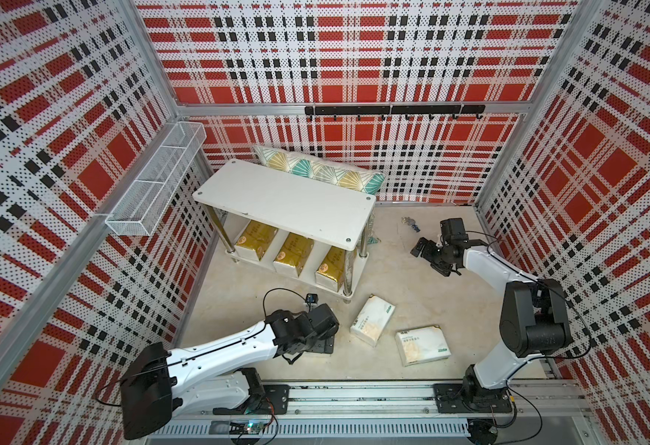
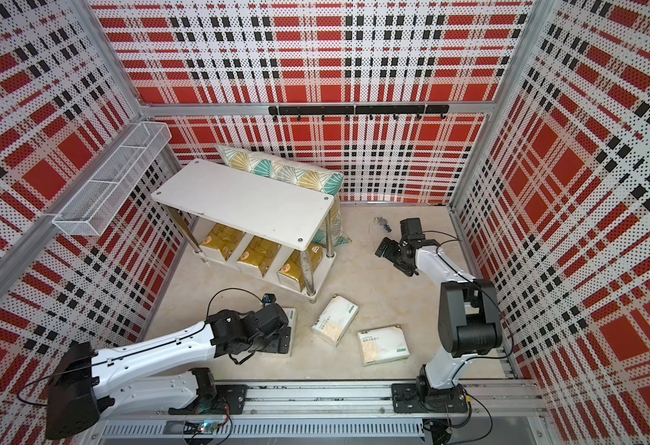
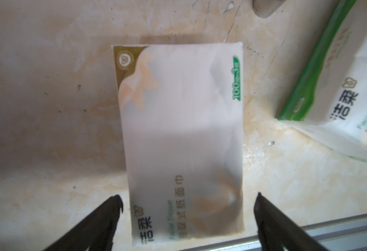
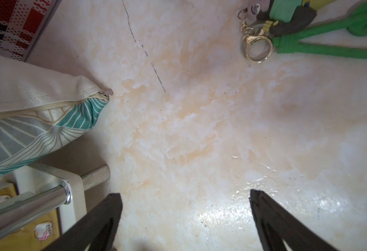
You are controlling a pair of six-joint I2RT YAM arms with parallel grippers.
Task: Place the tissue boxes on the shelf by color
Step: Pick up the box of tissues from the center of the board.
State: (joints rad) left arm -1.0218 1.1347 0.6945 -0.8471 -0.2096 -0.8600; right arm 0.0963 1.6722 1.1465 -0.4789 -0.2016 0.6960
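- The left claw (image 3: 188, 198) stood wide open and gripped nothing. In the wrist view its dark fingers (image 3: 104, 221) sat either side of one end of a white tissue pack (image 3: 182, 134), with a strip of floor showing between each finger and the pack.
- In a top view that claw hung low in the lower middle of the frame, and only a corner of the same pack (image 2: 290, 314) peeped out from under it.
- The pack lay flat on the pale marbled floor (image 1: 412, 293), printed face up, with green lettering along one edge.
- Just to the right of it in the frame lay a second white pack (image 1: 372, 319), turned askew. A third white pack (image 1: 422, 345) lay below and to the right of that one, near it but apart.
- The right claw (image 4: 184, 193) was also spread wide and held nothing, hanging over open floor. In a top view it (image 1: 429, 259) sat right of centre, beside the right end of the shelf.
- The shelf (image 1: 285, 200) stood in the middle of the frame.
- On its lower tier three gold packs stood side by side: the left gold pack (image 1: 256, 239), the middle gold pack (image 1: 292, 252) and the right gold pack (image 1: 331, 269).
- A teal-and-gold pillow (image 1: 315, 169) leaned behind the shelf, against the back wall.
- A keychain on a green cord (image 4: 287, 28) lay on the floor near the right claw.
- A white wire basket (image 1: 158, 185) hung on the wall at the upper left, and a black hook rail (image 1: 392, 110) ran along the back wall.
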